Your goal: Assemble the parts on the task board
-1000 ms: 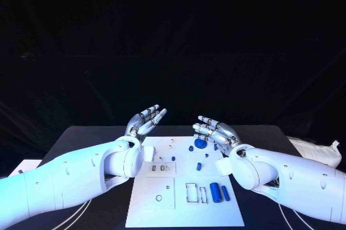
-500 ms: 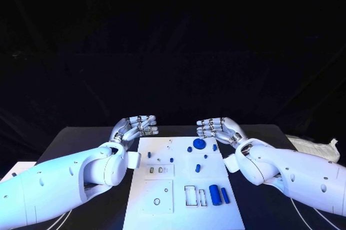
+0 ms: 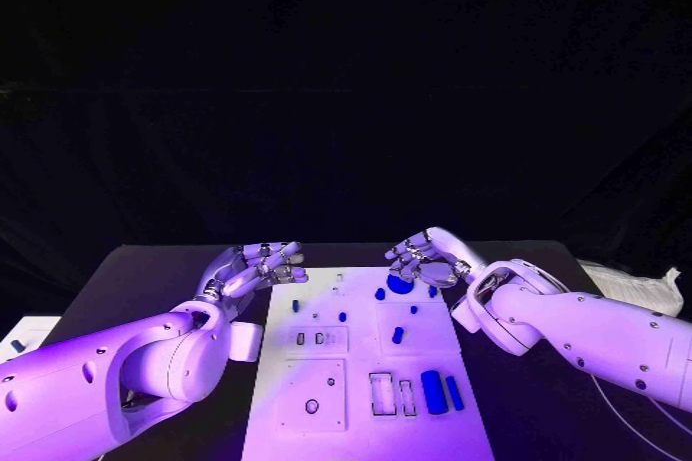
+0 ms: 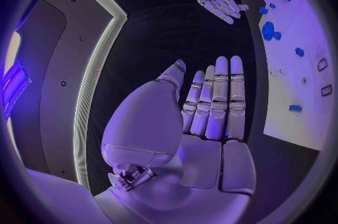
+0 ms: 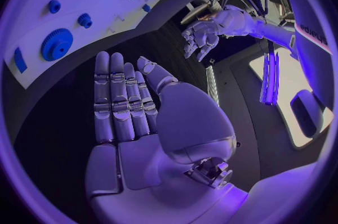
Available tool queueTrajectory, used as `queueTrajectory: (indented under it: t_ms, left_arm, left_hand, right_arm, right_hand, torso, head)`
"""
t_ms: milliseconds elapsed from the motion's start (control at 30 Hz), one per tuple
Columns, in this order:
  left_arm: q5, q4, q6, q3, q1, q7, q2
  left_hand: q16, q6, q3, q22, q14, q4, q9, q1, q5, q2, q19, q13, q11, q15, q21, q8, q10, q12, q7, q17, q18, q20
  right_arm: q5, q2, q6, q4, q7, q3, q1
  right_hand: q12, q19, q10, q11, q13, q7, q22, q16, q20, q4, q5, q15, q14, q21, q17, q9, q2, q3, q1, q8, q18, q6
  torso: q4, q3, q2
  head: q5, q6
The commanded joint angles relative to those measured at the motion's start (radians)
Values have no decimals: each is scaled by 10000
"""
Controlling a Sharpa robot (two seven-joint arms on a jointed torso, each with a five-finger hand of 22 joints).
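Hands first: your left hand (image 3: 257, 268) hovers at about ten o'clock from the middle of the white rectangular task board (image 3: 325, 386), just off the board's far left corner, over the black surface (image 3: 144, 271). It holds nothing; in its wrist view the fingers (image 4: 214, 97) lie straight and side by side with the thumb apart. Your right hand (image 3: 427, 261) hangs at about one o'clock, above the board's far right corner, also holding nothing; in its wrist view the fingers (image 5: 112, 94) are likewise straight and close together, palm bare.

You see the board lying flat in the middle of the surface, running from six o'clock towards twelve. On its far end, just under the right hand, sits a round blue toothed gear (image 3: 400, 284), which shows its teeth clearly in the right wrist view. Near it are several small blue pegs, one (image 3: 381, 294) just to the gear's left and another (image 3: 296, 306) towards the left edge. A short blue peg (image 3: 398, 335) stands close to the board's centre. At about five o'clock two longer blue cylinders (image 3: 434, 392) lie side by side, next to rectangular cut-outs (image 3: 382, 393) in the plate. A crumpled pale bag (image 3: 635, 286) lies off at three o'clock, well apart from the board.
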Motion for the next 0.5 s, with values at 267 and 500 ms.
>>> queueTrajectory:
  t_ms: [267, 500]
  left_arm:
    - [519, 870, 572, 52, 56, -74, -529]
    - [598, 1145, 685, 71, 74, -77, -631]
  left_hand:
    - [-79, 54, -100, 23, 88, -17, -24, -63, -11, -74, 132, -25, 10, 8, 85, -81, 79, -131, 20, 63, 103, 0]
    - [-98, 44, -107, 24, 82, -24, -27, -64, -9, -74, 138, -31, 15, 12, 87, -101, 64, -162, 22, 78, 100, 0]
  right_arm:
    - [-5000, 131, 1140, -19, -2356, 102, 257]
    - [-5801, 199, 1645, 95, -2797, 112, 432]
  right_hand:
    - [-196, 880, 671, -409, 36, -410, 2144, 1981, -512, 121, -58, -647, 2213, 3329, 1630, 7, -578, 519, -478, -304, 182, 502]
    - [-166, 2279, 286, -412, 41, -444, 6019, 4008, -496, 324, -285, -663, 2138, 6275, 2816, 4, -797, 807, -664, -330, -378, 438]
  torso:
    - [159, -66, 621]
    - [281, -90, 778]
  head:
    - [-233, 143]
    - [-343, 112]
